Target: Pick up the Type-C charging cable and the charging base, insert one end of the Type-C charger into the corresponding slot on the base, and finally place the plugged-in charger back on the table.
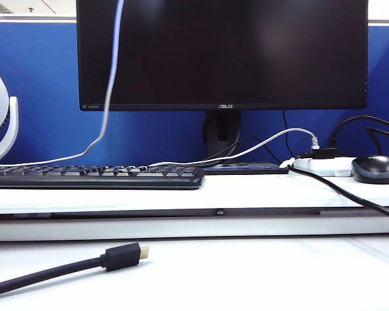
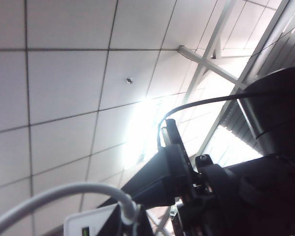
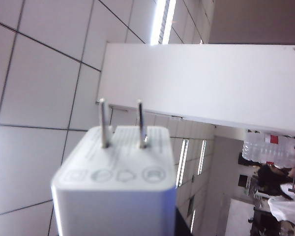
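charging base [image 3: 115,184] prongs-up before the right gripper, grasp unclear, left gripper clenched near type-c charging cable [image 2: 49,196], exterior view shows only hanging cord, no grippers

I have both wrists tipped upward, their cameras facing the ceiling [image 2: 64,73]; my left gripper [image 2: 124,224] shows only as a dark sliver, jaws closed on the Type-C charging cable [image 2: 54,194]; my right gripper [image 3: 115,222] clasps the charging base [image 3: 113,182], prongs upward; the right arm [image 2: 265,162] looms dark just beside the left wrist.
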Available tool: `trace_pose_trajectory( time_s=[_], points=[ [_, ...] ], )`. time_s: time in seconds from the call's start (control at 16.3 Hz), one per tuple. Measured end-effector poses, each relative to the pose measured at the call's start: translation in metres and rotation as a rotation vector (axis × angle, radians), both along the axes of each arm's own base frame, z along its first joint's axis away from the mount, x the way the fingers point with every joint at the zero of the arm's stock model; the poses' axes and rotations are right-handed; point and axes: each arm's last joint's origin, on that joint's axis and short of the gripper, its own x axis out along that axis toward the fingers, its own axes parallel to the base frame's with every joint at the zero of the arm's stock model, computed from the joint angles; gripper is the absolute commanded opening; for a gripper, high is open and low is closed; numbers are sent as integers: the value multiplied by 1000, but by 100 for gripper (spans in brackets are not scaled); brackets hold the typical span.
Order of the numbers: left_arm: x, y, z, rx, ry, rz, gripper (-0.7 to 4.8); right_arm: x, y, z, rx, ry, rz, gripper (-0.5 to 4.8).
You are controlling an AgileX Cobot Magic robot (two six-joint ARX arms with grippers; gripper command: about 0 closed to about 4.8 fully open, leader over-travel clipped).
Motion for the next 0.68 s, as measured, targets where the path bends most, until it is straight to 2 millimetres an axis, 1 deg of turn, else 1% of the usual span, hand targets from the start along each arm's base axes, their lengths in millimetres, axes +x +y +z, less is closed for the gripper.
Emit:
trace_pose_trajectory(
  time_s=[0.31,0.37,0.55,0.68],
  points=[
    [3,-4,-4,79,-135,180,-5,-1,0,0,-19,-3,29,-6],
    [6,-7,-7,112,-176,232,-5,-1,2,-4,-64,3,49,-6],
    [5,-7,-7,129,-216,203,-5,0,4,-9,-136,18,111,-6],
    [4,-7,-6,129,-221,200,-5,0,3,-9,-141,15,114,-6]
  ],
)
